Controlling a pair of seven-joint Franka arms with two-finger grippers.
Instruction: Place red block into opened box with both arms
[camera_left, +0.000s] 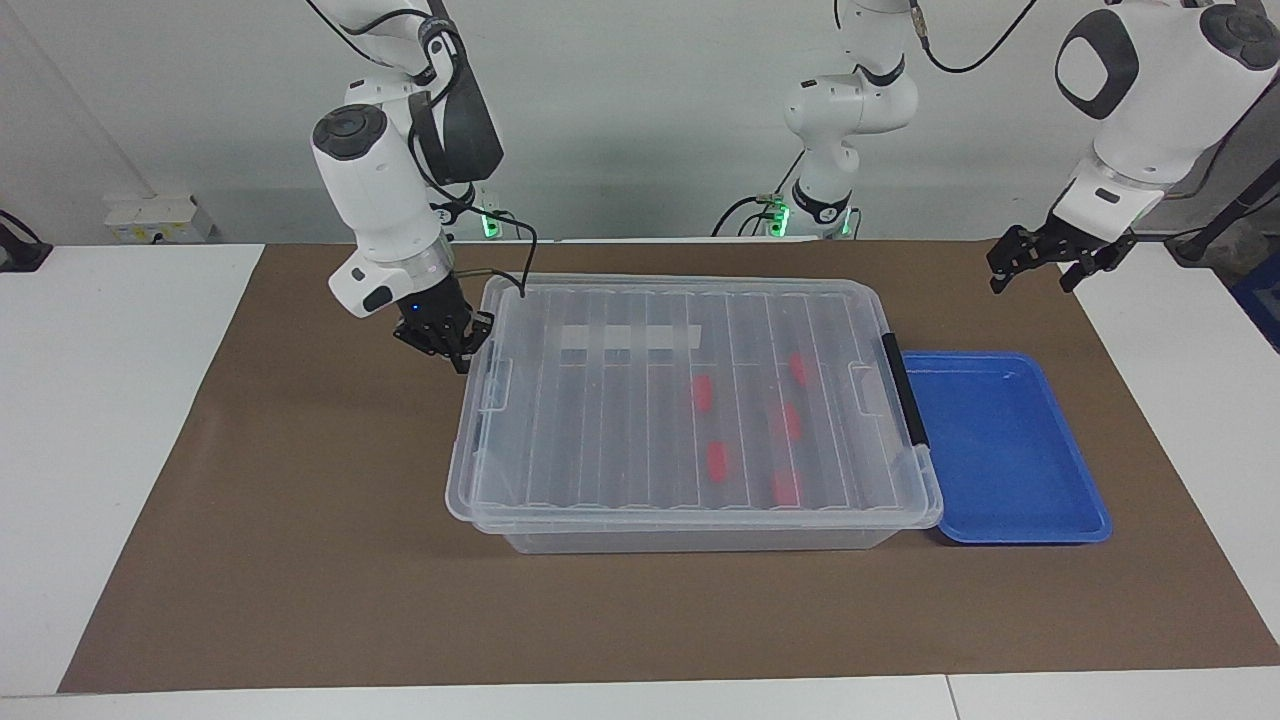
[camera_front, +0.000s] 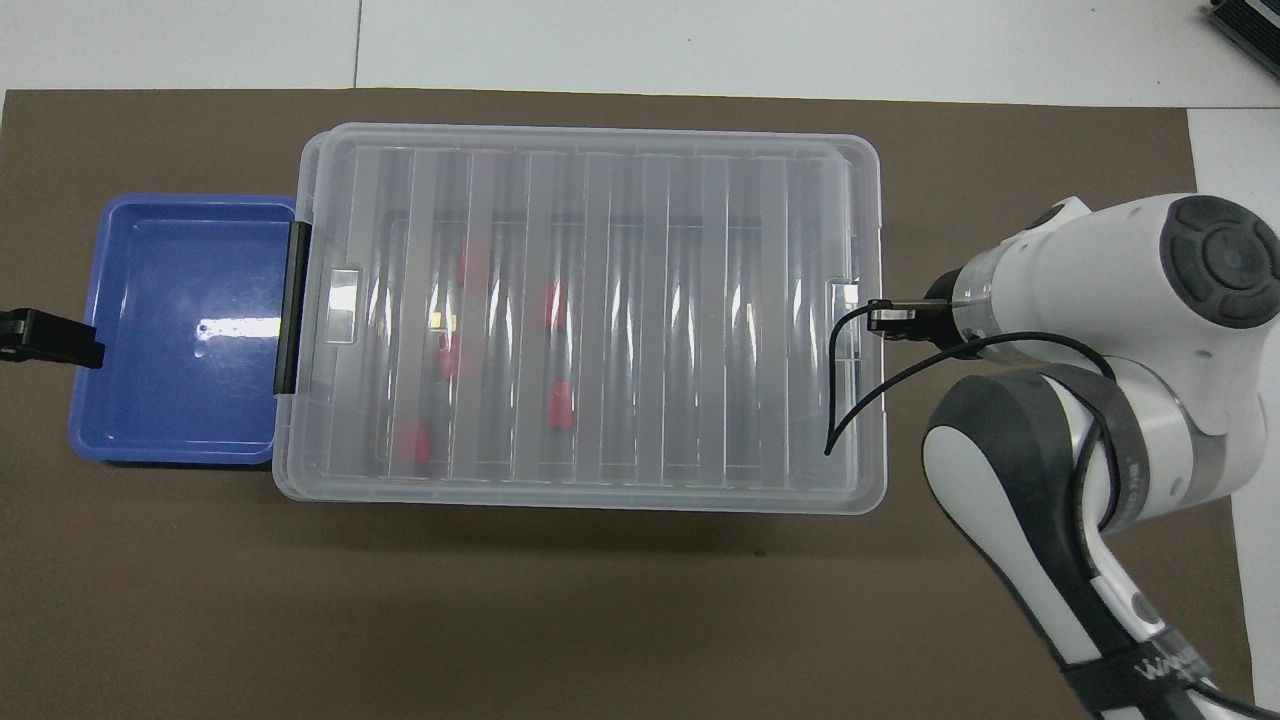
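Observation:
The clear box (camera_left: 690, 538) stands mid-table with its ribbed lid (camera_left: 620, 400) lying squarely over it. Several red blocks (camera_left: 703, 393) show through the lid inside the box, toward the left arm's end; from overhead they are blurred red patches (camera_front: 553, 305) beneath the lid (camera_front: 600, 300). My right gripper (camera_left: 462, 354) is shut, its tips against the lid's end edge at the right arm's end, also seen in the overhead view (camera_front: 882, 318). My left gripper (camera_left: 1030, 282) hangs open and empty in the air, by the table's edge, past the blue tray's end; only its tip (camera_front: 45, 338) shows overhead.
A shallow blue tray (camera_left: 1040, 500) lies empty against the box at the left arm's end, beside the box's black bar handle (camera_left: 903, 390). A brown mat (camera_left: 300, 520) covers the table. The right arm's black cable (camera_front: 850, 400) droops over the lid's end.

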